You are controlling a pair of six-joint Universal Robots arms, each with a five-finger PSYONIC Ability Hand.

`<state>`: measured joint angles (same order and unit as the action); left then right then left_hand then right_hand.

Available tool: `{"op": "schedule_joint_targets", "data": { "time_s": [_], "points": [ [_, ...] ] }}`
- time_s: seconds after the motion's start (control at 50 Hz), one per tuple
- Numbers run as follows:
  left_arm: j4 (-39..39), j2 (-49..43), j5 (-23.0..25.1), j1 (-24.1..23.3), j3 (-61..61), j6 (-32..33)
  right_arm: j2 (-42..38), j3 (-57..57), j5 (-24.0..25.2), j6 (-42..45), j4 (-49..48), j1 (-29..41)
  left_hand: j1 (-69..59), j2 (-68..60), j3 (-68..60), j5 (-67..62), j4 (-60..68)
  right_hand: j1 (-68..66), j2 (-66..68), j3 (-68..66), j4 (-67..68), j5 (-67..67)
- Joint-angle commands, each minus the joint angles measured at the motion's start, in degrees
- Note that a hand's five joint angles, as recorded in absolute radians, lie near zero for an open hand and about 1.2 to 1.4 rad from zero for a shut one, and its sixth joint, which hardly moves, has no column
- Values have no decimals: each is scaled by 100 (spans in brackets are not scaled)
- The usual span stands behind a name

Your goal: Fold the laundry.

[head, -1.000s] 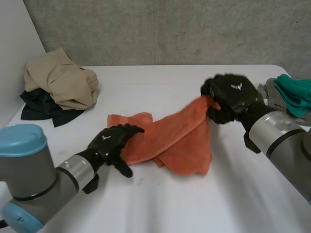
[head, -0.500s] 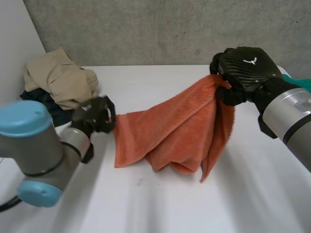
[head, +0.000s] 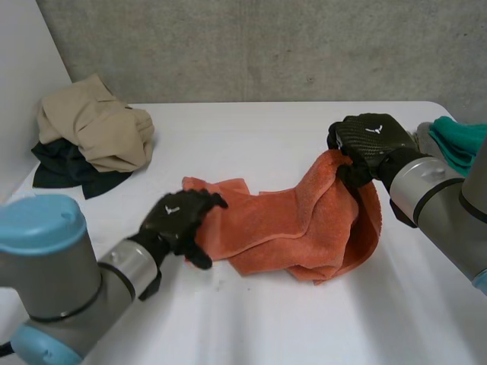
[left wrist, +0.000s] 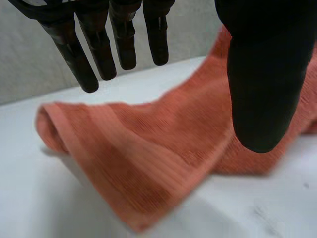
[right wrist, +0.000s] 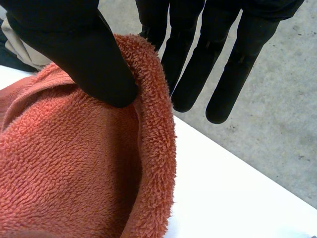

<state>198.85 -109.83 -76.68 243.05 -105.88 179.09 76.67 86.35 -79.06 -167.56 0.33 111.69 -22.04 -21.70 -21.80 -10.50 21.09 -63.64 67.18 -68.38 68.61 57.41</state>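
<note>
Crumpled orange towel (head: 289, 228) on white table (head: 251, 144), right hand (head: 369, 144) pinching its raised edge under the thumb, left hand (head: 176, 217) straight-fingered, holding nothing, over its other end

light: bright, even, over the white table (head: 251, 137)
shadows: soft, grey, under the near edge of the orange towel (head: 281, 228) and the clothes pile (head: 95, 125) at the far left corner
sheen: faint on the back of the right hand (head: 373, 141)

head: high from behind, looking down on table (head: 251, 129) | wrists: very close | all three share orange towel (head: 281, 228)
</note>
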Motion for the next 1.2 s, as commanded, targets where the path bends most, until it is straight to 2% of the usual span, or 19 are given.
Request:
{"op": "schedule_joint_targets", "data": {
  "time_s": [0.02,0.14,0.34,0.42,0.44,0.48,0.56,0.64,0.72,0.78,0.8,0.82,0.84,0.86,0.92,1.1,1.2],
  "points": [
    [549,-600,-40,-21,233,239,32,154,5,13,-7,2,-229,-263,-253,-383,323,-1636,1282,-1162,1139,1259],
    [533,-1154,-136,-64,717,697,67,409,40,21,-42,2,-297,-331,-321,-451,392,-1636,1282,-1162,1139,1259],
    [532,-1735,-524,-179,1289,803,41,550,49,30,-77,-86,-918,-953,-942,-1072,1013,-1636,1282,-1162,1139,1259],
    [524,-1849,-559,-188,1465,812,32,568,40,39,-112,-86,-2983,-3017,-3007,-3137,3078,-1636,1282,-1162,1139,1259],
    [541,-1849,-567,-179,1508,821,32,576,40,39,-121,-95,-4721,-4755,-4745,-4875,4816,-1636,1282,-1162,1139,1259],
    [576,-1832,-585,-188,1544,830,49,594,40,56,-156,-103,-5793,-5827,-5816,-5947,5887,-1636,1282,-1162,1139,1259],
    [612,-1622,-866,-197,1588,830,93,577,14,83,-174,-103,-5796,-5830,-5820,-5950,5891,-1636,1282,-1162,1139,1259],
    [620,-954,-1156,-179,1553,795,199,515,22,92,-174,-104,-5796,-5830,-5820,-5950,5891,-1636,1282,-1162,1139,1259],
    [612,-540,-1060,-170,1526,777,357,462,49,223,-121,-104,-5796,-5830,-5820,-5950,5891,-1636,1282,-1162,1139,1259],
    [489,-513,-745,-170,1474,777,410,488,58,407,-112,-104,-5796,-5830,-5820,-5950,5891,-1636,1282,-1162,1139,1259],
    [436,-531,-639,-196,1439,777,410,515,49,452,-112,-95,-5082,-5116,-5106,-5236,5177,-1636,1282,-1162,1139,1259],
    [297,-531,-429,-205,1273,786,410,541,49,487,-112,-86,-1894,-1928,-1918,-2048,1989,-1636,1282,-1162,1139,1259],
    [199,-531,-340,-214,1193,795,401,559,49,505,-112,-69,-713,-747,-737,-867,808,-1636,1282,-1162,1139,1259],
    [103,-540,-261,-249,1140,795,401,585,49,514,-104,-34,-402,-436,-425,-556,496,-1636,1282,-1162,1139,1259],
    [-135,-592,-93,-363,964,742,384,646,14,514,-112,-16,-432,-466,-456,-586,527,-1636,1282,-1162,1139,1259],
    [-118,-1401,-93,-574,1253,821,340,726,14,531,-112,-7,-550,-584,-573,-704,644,-1636,1282,-1162,1139,1259],
    [-48,-1743,-268,-557,1701,830,340,849,23,531,-130,-16,-836,-870,-859,-990,930,-1636,1282,-1162,1139,1259]
  ]
}}
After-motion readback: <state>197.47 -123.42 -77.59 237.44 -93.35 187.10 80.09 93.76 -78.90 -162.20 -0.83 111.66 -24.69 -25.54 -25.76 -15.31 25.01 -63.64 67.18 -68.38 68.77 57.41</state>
